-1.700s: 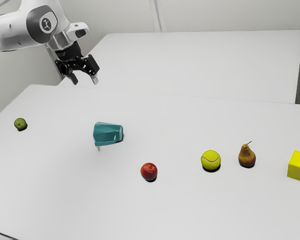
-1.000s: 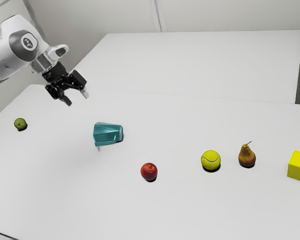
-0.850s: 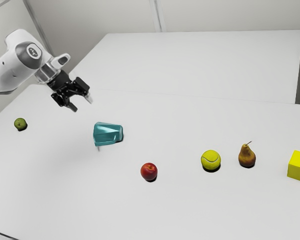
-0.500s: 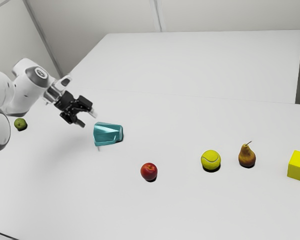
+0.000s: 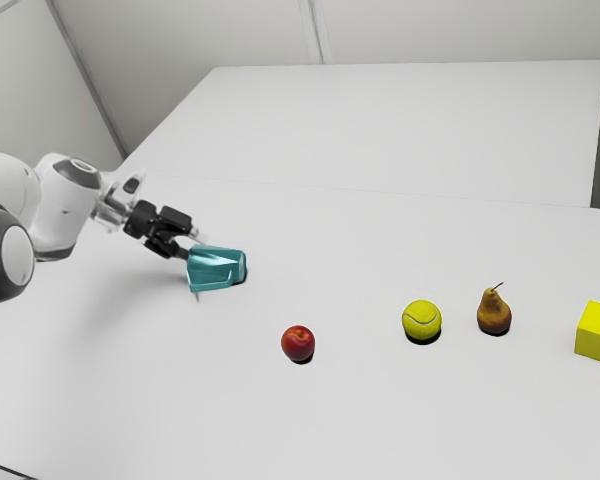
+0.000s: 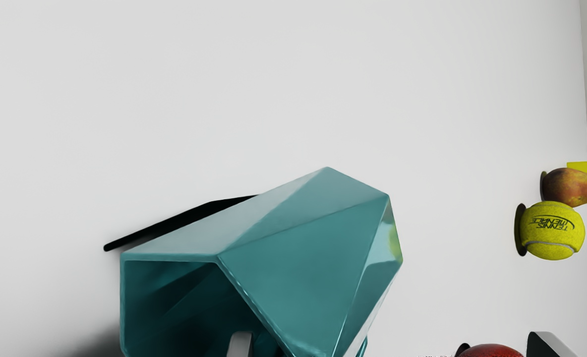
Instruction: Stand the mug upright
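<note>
The teal faceted mug lies on its side on the white table, its mouth toward the arm. At that mouth end is my gripper, reaching in low at a slant. From the wrist view, the mug lies under the hand with its dark hollow visible. My gripper stands open: one fingertip overlaps the mouth, the other is out past the mug's outer wall. Whether the first finger is inside the mug or just before it, I cannot tell. Most of the handle is hidden.
A red fruit is nearest the mug on the table. Farther toward the exterior view's right are a tennis ball, a pear and a yellow block.
My gripper has come down and toward the exterior view's right, reaching the mug's mouth. The arm now covers the green fruit. The mug has not moved.
</note>
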Robot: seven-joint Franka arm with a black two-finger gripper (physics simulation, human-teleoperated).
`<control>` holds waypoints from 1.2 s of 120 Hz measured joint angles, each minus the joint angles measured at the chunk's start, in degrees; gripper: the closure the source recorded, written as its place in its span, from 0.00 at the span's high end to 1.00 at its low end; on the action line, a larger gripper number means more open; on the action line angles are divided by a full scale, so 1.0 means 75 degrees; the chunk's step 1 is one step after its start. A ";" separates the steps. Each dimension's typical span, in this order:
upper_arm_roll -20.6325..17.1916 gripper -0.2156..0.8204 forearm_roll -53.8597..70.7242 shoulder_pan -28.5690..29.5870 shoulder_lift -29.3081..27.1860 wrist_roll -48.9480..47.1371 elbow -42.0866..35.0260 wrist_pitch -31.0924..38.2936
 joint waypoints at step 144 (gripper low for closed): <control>-0.1592 0.04 0.4353 -0.0187 -0.2282 0.0065 -0.0052 0.0545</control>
